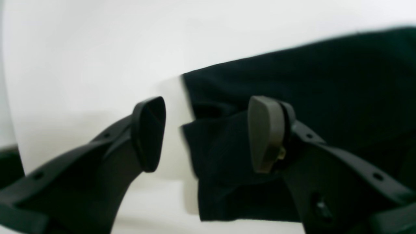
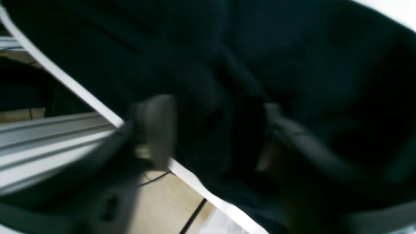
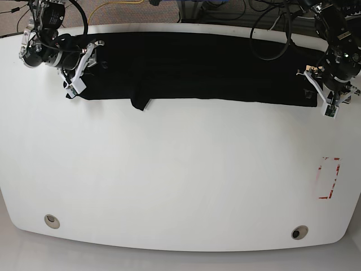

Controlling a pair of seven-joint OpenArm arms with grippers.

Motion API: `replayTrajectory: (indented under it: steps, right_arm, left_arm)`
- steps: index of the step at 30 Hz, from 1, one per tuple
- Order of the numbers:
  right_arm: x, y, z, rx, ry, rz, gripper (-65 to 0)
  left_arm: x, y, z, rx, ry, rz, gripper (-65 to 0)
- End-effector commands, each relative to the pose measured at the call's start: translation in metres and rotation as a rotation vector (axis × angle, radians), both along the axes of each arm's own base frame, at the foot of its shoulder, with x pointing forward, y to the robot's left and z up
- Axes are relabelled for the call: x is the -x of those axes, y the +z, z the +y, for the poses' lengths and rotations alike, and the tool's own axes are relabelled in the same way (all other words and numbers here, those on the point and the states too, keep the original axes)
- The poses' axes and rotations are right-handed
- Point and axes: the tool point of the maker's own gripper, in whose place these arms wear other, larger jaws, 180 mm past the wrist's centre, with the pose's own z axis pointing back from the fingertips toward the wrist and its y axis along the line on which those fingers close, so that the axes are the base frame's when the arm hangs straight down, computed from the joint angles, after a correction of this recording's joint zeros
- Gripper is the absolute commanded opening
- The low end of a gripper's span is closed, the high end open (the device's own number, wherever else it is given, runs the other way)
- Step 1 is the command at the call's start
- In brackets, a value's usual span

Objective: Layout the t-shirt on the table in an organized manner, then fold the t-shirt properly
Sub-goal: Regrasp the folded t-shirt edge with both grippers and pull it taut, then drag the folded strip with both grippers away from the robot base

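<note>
One black t-shirt [image 3: 192, 68] lies as a long folded band along the far edge of the white surface [image 3: 169, 180]. Two round grommet holes [image 3: 52, 221] and one red-outlined rectangle [image 3: 329, 178] mark the near side. The left gripper [image 1: 204, 133] has jaws spread at the cloth's end, holding nothing. The right gripper [image 2: 214, 130] is blurred over cloth; I cannot tell its jaws' state.

We see the table [image 3: 169, 180] from overhead. Both wrist cameras look closely past their fingers at the t-shirt [image 3: 192, 68].
</note>
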Motion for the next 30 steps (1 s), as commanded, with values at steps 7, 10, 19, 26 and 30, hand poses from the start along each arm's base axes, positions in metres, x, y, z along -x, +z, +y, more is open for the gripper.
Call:
replayTrajectory:
  steps: [7, 10, 19, 26, 30]
  right_arm:
    - [0.003, -0.006, -0.025, 0.136, -0.043, -0.005, -49.8]
    - [0.004, -0.015, -0.028, 0.184, -0.070, -0.009, -49.8]
    - [0.010, -0.044, -0.041, 0.383, -0.136, 0.000, -49.8]
    - [-0.001, -0.061, -0.049, 0.479, -0.166, -0.005, -49.8]
    - [-0.012, -0.077, -0.059, 0.482, -0.189, 0.006, -49.8]
  left_arm:
    - [0.020, -0.004, 0.003, 0.043, 0.035, -0.001, -33.6]
    - [0.026, -0.008, 0.002, 0.046, 0.034, 0.009, -43.8]
    - [0.037, -0.036, -0.003, 0.123, 0.055, 0.025, -55.8]
    - [0.029, -0.060, -0.010, 0.129, 0.036, 0.090, -55.8]
    - [0.020, -0.074, -0.017, 0.137, 0.017, 0.127, -55.8]
